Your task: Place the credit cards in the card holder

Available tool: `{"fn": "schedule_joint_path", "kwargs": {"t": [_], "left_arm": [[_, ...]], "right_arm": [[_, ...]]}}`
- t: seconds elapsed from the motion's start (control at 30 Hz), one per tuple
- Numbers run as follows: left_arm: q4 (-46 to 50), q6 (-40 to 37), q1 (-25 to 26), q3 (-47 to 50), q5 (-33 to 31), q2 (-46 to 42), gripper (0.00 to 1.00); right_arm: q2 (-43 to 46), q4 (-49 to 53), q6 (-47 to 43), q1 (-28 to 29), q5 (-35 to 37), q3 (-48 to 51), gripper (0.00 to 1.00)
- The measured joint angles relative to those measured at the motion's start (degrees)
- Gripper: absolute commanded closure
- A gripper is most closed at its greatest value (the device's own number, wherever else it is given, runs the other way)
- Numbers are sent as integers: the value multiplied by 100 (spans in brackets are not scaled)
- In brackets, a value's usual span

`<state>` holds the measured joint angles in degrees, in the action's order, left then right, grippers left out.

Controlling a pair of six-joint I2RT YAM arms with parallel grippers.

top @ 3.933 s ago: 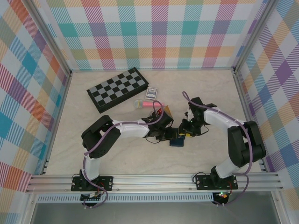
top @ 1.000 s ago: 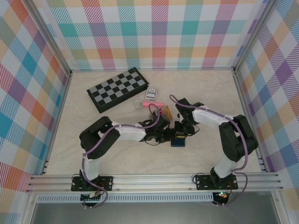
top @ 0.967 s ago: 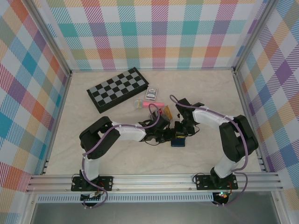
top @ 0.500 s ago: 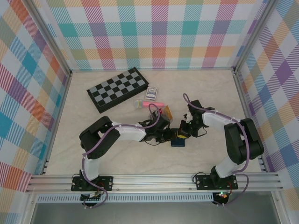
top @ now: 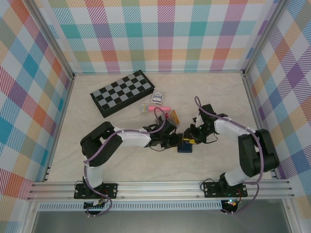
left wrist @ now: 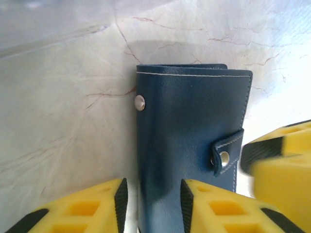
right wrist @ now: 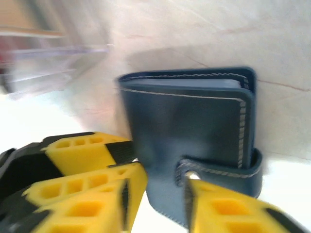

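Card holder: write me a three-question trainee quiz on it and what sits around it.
1. True or false: the card holder is folded closed.
2. Fill in: the jaws of the right gripper stand ____.
3. Which lies nearest the back wall? A. chessboard B. card holder C. right gripper
Key: 1 true; 2 open; 3 A.
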<state>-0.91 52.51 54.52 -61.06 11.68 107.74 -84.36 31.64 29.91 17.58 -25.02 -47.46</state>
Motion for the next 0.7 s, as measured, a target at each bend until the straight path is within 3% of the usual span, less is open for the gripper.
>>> {"fn": "schedule_joint_path", "kwargs": {"t": [0.17,0.33,0.43,0.53,0.57,0.7], "left_arm": [[551,-304,15,133,-684,-1034,49],[1390,-616,-37,446,-2114,-2426,32],[1908,-837,-306,741,-2920,-3191,22],[2253,-1032,-1029,1117,-3471,-3794,14],[2354,-1102,-1316,1237,-3639,-3952,1],[2605,-1349,-2114,1648,-4288,-4424,0]], "right_arm": [[1106,181,-164,13,1314,-577,28],[1567,201,-387,-9,3709,-706,16],[1565,-555,-894,-83,4795,-273,4],[1360,-1556,-1471,-254,5366,409,1],[1220,-1878,-1652,-328,5451,592,2],[767,-3228,-2216,-614,5340,1248,3]]}}
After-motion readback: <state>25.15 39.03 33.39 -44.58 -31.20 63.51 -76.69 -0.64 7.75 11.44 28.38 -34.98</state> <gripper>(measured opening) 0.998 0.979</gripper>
